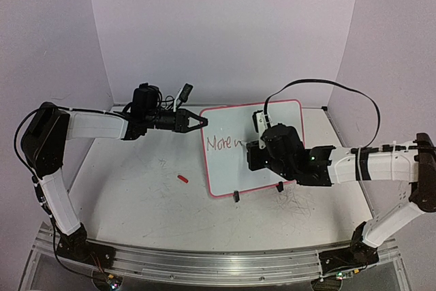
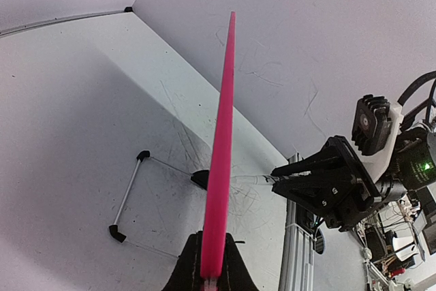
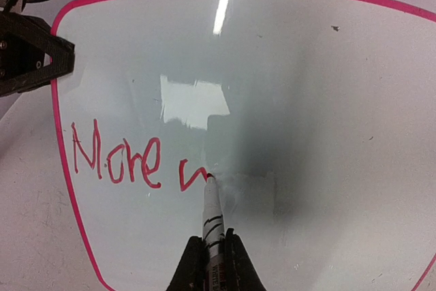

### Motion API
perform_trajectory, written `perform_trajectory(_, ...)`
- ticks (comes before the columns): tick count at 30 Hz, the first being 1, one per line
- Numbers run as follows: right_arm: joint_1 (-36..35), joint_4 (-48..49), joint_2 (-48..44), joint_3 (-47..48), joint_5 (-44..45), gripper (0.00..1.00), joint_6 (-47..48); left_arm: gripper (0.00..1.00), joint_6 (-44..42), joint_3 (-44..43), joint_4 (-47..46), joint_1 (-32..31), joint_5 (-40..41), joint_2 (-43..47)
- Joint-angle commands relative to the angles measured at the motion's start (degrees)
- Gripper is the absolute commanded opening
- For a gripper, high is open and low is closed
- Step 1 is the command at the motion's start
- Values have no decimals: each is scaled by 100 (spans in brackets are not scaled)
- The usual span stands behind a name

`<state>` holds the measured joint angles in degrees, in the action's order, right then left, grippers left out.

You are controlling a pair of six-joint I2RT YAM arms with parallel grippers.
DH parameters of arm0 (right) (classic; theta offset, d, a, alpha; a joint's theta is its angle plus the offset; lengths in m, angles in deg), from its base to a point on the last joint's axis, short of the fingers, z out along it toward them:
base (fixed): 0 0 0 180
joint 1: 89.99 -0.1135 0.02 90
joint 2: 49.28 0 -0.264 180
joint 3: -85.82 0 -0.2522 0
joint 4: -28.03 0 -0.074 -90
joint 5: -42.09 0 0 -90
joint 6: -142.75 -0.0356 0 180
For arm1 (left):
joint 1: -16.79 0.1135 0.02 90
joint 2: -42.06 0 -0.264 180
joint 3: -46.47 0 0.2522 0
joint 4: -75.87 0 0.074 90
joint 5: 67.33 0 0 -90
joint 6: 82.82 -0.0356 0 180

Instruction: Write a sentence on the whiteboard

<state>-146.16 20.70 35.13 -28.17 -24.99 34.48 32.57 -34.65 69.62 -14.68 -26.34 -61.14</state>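
Note:
The whiteboard (image 1: 235, 127) stands tilted on two black clip feet mid-table, its pink rim (image 2: 221, 155) seen edge-on in the left wrist view. My left gripper (image 1: 202, 121) is shut on the board's upper left edge, the rim pinched between its jaws (image 2: 212, 272). On the board (image 3: 286, 86) the sentence (image 3: 136, 160) reads "More" plus one fresh stroke in red. My right gripper (image 3: 212, 258) is shut on a white marker (image 3: 212, 212), whose red tip touches the board at the end of that stroke. In the top view the right gripper (image 1: 253, 149) is just right of the writing's right end.
A red marker cap (image 1: 182, 178) lies on the table left of the board. A thin wire stand (image 2: 128, 195) with black ends lies behind the board. Purple walls close in on three sides. A black cable (image 1: 354, 93) arcs above the right arm.

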Motion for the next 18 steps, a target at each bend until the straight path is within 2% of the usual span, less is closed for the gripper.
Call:
perform_trajectory(1,94,113,117,296,316,0,55,0,142,14,-12,-3,9,-16)
perform_trajectory(12,103,159,-470,-19,-356,0,-5,0,142,12,-12,-10,1,-16)
perform_trajectory(18,266,200,-381,13,-406,0,-50,0,135,23,-12,-10,17,-5)
